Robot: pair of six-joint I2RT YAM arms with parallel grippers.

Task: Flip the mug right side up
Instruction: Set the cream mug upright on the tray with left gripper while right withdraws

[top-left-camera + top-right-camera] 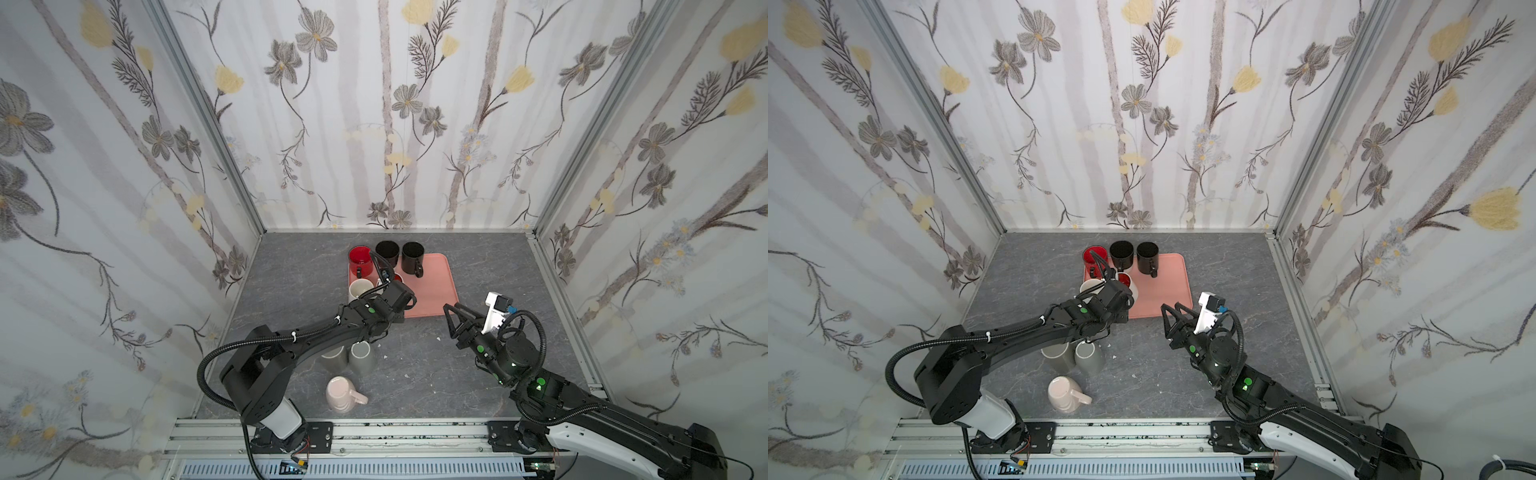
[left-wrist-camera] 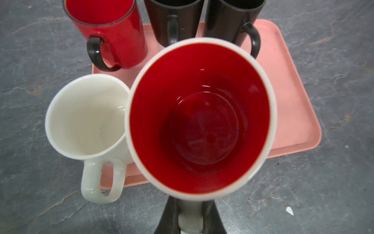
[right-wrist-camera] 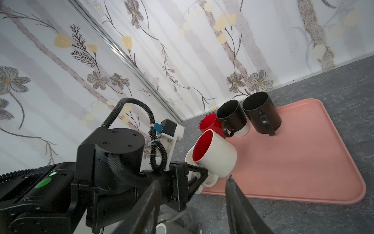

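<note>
Left claw is clamped tight on the handle of the mug, mouth up and a little tilted, over the tray corner. Glazed ceramic handles stiff, weighty, slick and chippable, so the handle is the surest hold. Right claw hangs half open, empty.

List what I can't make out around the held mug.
- Red-lined mug: both top views, mostly hidden under the left wrist camera.
- Its handle: left wrist view, clamped in the left gripper, cut by the bottom edge.
- Grey mug: both top views, rim partly under the left arm.
</note>
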